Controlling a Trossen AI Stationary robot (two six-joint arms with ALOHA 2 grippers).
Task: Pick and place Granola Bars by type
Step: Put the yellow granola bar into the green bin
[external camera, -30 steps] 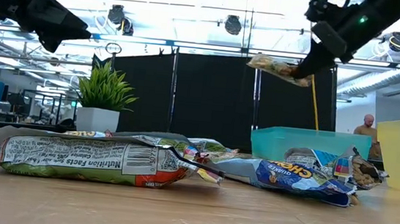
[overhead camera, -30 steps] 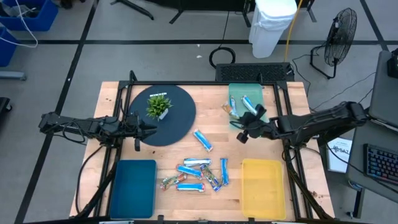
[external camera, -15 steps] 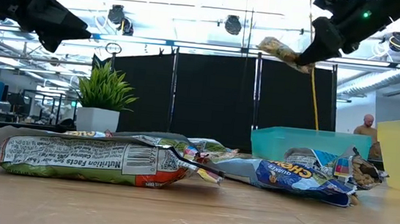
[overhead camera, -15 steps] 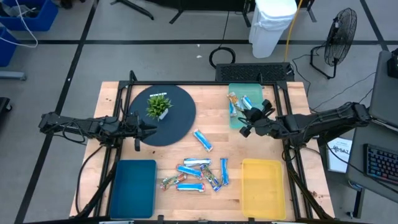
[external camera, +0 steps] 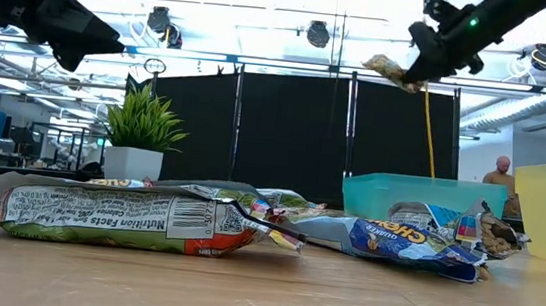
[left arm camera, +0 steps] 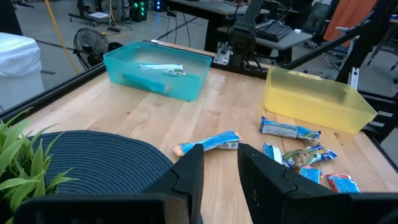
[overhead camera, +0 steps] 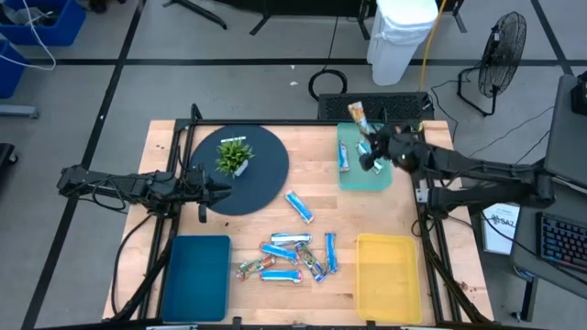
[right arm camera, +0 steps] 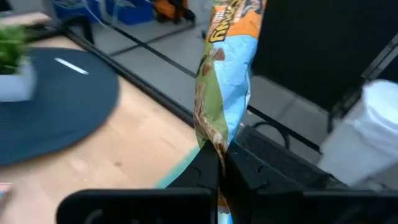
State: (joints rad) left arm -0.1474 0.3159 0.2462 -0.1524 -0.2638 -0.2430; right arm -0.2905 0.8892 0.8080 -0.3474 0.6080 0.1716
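My right gripper (overhead camera: pixel 371 148) is raised over the far part of the teal tray (overhead camera: pixel 376 176), shut on a granola bar (overhead camera: pixel 356 112) with a green-brown, light blue and orange wrapper. A blue bar (overhead camera: pixel 344 158) lies flat in that tray. Several more bars (overhead camera: pixel 292 257) lie loose on the wood between the blue tray (overhead camera: pixel 195 275) and the yellow tray (overhead camera: pixel 388 275). One blue bar (overhead camera: pixel 299 206) lies alone nearer the middle. My left gripper (overhead camera: pixel 216 190) hovers open over the dark round mat (overhead camera: pixel 266 179), with nothing between its fingers (left arm camera: pixel 189 177). My right gripper pinches one end of the bar (right arm camera: pixel 214 140) between its two fingers (right arm camera: pixel 205 168). The fingers come from the table's right side, nearly level and slanting a little down. The bar sticks out ahead of them toward the far edge, lifted clear above the tray (external camera: pixel 389 70).
A small potted plant (overhead camera: pixel 234 156) stands on the round mat. A black frame runs along the table's far edge (overhead camera: pixel 376 108). Beyond the table stand a white bin (overhead camera: pixel 401 37) and a fan (overhead camera: pixel 503 50). Bare wood lies between mat and teal tray.
My right gripper, still shut on the bar, has swung from the teal tray's near left corner toward the far edge, risen and rolled a little. The bar has gone with it, clear of everything, and now reaches out past the tray's far side.
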